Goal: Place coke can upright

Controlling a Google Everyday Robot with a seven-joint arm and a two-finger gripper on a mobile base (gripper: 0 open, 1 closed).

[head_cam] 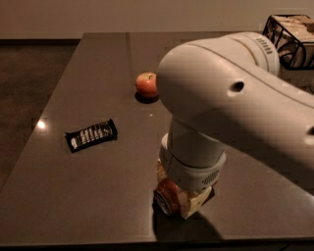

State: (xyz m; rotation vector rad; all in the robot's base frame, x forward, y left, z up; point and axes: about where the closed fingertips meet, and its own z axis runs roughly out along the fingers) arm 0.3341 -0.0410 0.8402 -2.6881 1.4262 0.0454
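Camera view: the gripper [175, 200] is seen low over the near part of the table [88, 201], closing on the coke can [168, 191]. The can lies on its side between the fingers, one silver end turned toward the camera. An apple [146, 84] is seen well beyond the gripper, and a black candy bar wrapper [91, 135] is seen well apart to its left.

The place looks like an office break area or a test room. A broad dark-grey table [73, 196] fills the frame, a plain pale wall [147, 14] runs along the top, and dark floor [24, 88] lies at the left. A black wire basket [290, 34] stands at the upper right. The gripper [181, 198] is down at the lower centre, near the table's front edge.
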